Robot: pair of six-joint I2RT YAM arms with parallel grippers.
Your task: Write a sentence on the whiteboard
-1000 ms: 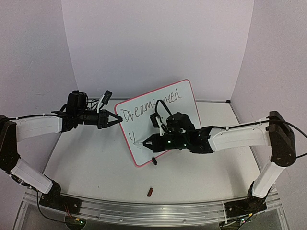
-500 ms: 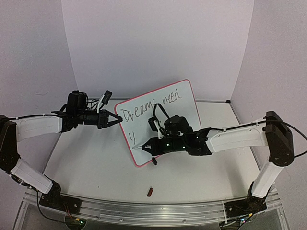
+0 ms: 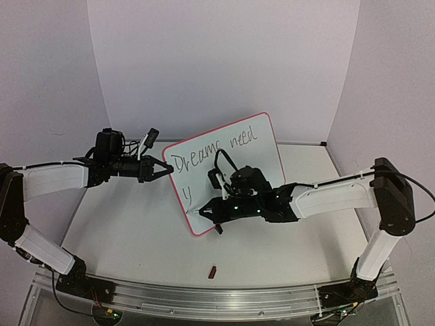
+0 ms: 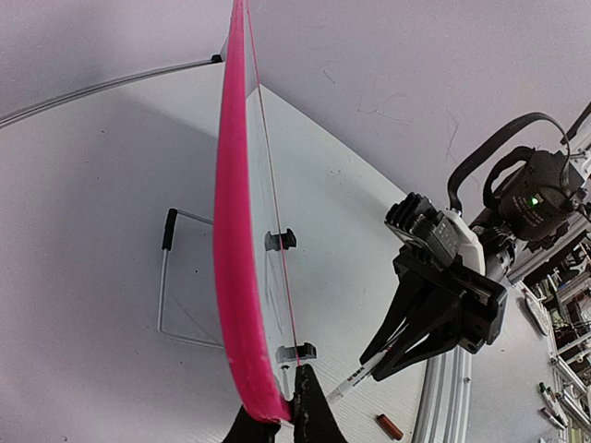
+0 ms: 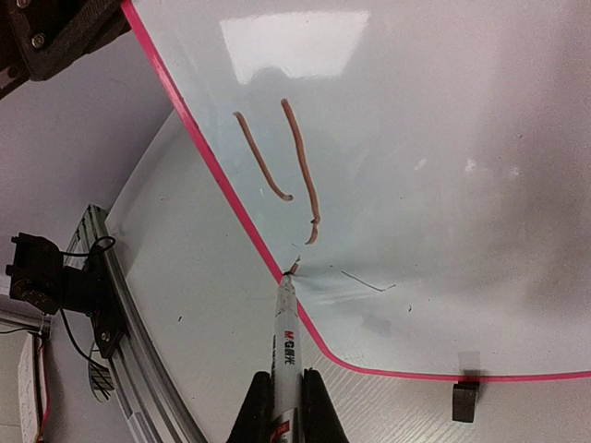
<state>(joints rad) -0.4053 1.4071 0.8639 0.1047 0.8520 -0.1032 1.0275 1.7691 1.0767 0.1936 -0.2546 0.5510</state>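
The whiteboard (image 3: 255, 159) stands tilted on the table, with a pink frame and "Dreams need" and a "y" written on it. My left gripper (image 3: 165, 170) is shut on the board's left frame edge; the left wrist view shows its fingertips (image 4: 309, 406) pinching the pink frame (image 4: 233, 277). My right gripper (image 3: 216, 208) is shut on a white marker (image 5: 286, 341). The marker's tip touches the board's lower left corner by the frame, just below the "y" (image 5: 297, 161). The board (image 5: 443, 166) fills the upper right of the right wrist view.
A red-brown marker cap (image 3: 213, 272) lies on the table near the front and also shows in the left wrist view (image 4: 389, 426). A black clip foot (image 5: 464, 401) holds the board's bottom edge. A wire stand (image 4: 164, 286) sits behind the board. A metal rail (image 3: 204, 299) runs along the near edge.
My right gripper has moved left and down across the board, uncovering the word "need". The marker tip now sits at the lower left frame edge. The left arm has not moved.
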